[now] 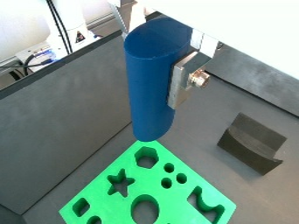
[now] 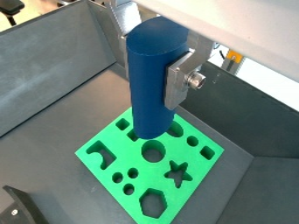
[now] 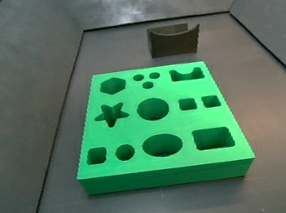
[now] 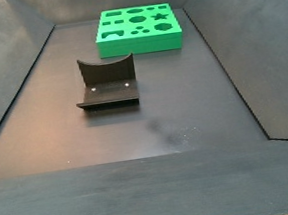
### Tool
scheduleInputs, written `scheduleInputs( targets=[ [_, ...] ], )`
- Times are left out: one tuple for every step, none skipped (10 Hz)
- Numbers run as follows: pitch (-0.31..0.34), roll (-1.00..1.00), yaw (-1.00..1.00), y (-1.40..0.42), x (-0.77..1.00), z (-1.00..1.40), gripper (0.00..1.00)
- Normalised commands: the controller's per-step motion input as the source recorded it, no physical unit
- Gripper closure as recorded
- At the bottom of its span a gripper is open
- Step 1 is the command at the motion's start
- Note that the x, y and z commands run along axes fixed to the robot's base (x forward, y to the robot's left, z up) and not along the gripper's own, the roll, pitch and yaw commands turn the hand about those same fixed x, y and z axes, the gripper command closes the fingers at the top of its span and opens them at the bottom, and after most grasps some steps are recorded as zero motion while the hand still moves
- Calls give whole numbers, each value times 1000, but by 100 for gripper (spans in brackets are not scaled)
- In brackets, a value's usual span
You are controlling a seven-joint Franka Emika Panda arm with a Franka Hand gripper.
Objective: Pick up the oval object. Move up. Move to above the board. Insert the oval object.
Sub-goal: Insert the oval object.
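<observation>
**Blue peg aloft over the green board**

My tool (image 1: 163,66) has its jaws clamped on the oval object (image 1: 155,83) — upright, its lower end hanging above the board (image 2: 103,147) in both wrist views, not touching it. One silver finger (image 2: 177,80) presses the peg's side. Further off, the dark brown block (image 1: 254,142) sits on the bench (image 3: 56,142) — apart from the board.
</observation>
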Motion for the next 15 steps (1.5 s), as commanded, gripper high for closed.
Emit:
scheduleInputs(
  targets=[
    [-6, -24, -231, -106, 23, -169, 100],
    [0, -17, -154, -100, 169, -137, 100],
    [0, 0, -234, -114, 97, -103, 100],
    [26, 0, -329, -137, 286, -34, 100],
    [63, 0, -411, -183, 263, -63, 100],
    [70, 0, -411, -246, 420, -134, 100],
    [20, 0, -409, -317, 326, -220, 100],
    [0, 0, -440, -351, 269, -280, 100],
    [20, 0, -449, -360, 254, -337, 100],
    [67, 0, -477, -343, 263, -394, 100],
    [57, 0, -589, -334, 117, -403, 100],
    [44, 0, -711, -346, 34, -380, 100],
    [21, -4, -780, -337, 0, -354, 100],
    [0, -20, -806, -306, 0, -363, 100],
    [0, -13, -823, -297, 0, -363, 100]
  ],
)
